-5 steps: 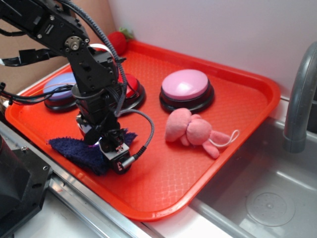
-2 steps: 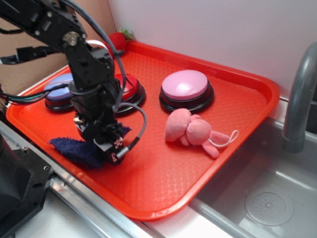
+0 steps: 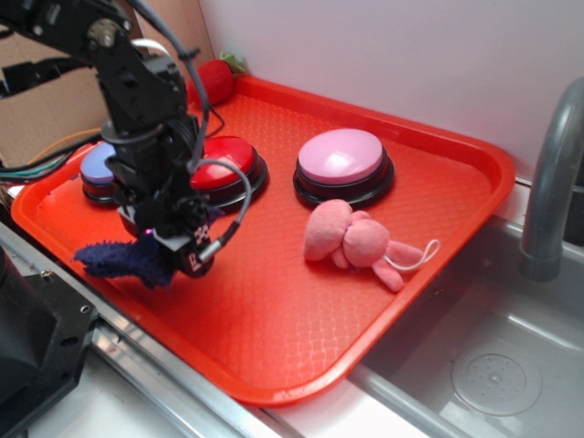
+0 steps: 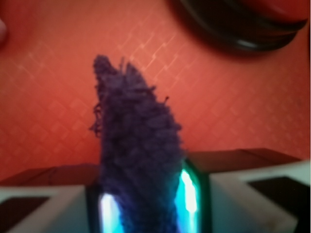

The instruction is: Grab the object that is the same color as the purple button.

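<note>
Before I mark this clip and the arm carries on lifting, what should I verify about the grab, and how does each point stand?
1. Right object taken: the fuzzy dark navy-purple cloth rag, matching the pale periwinkle dome button. Ok.
2. Grip: the hand is shut on the rag, which sits between the two fingers in the wrist view. Ok.
3. Rag clear of the orange-red plastic tray: it hangs bunched from the hand; whether its lowest tip still touches, cannot tell.
4. Pink plush toy untouched, lying apart. Ok.
5. Red-topped button close behind the hand; clearance cannot tell.
</note>
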